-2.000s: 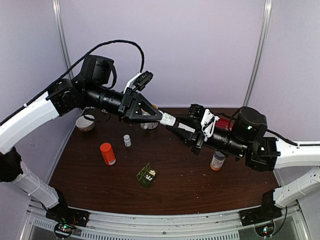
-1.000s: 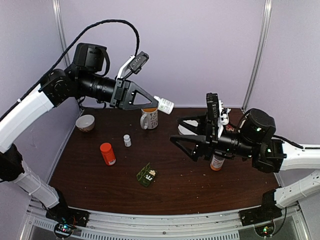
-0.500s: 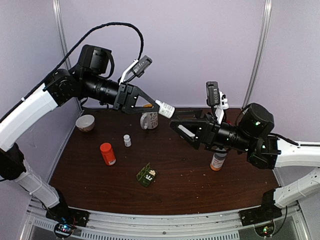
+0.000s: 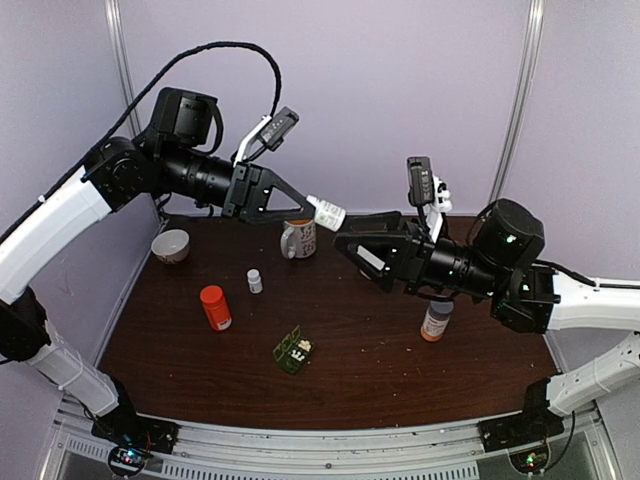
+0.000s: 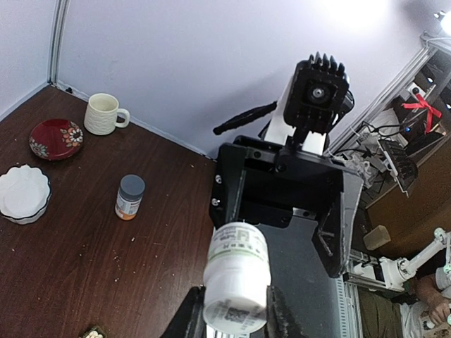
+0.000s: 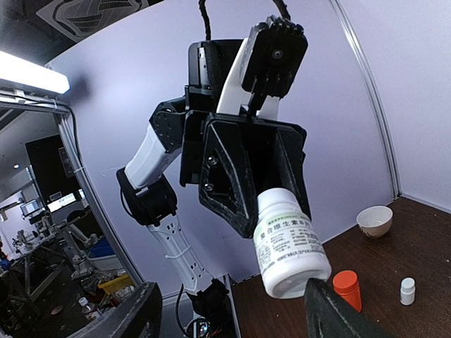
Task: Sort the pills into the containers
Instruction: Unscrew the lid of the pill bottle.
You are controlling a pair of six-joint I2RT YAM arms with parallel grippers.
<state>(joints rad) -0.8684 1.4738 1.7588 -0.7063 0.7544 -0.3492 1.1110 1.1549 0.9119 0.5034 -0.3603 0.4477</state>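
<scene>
Pill box [image 4: 293,350] lies lid-open on table [image 4: 380,370], near its front edge, well below the 2 grippers. We note left gripper [image 4: 311,211] pinching white bottle [image 4: 329,213] aloft; right gripper [image 4: 350,245] spread, just beside that bottle.

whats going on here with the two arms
The left gripper holds a white bottle in the air above the table. The right gripper, jaws open, faces the bottle's free end but has no grip on it yet. The green pill box lies open below with pale pills inside.
</scene>
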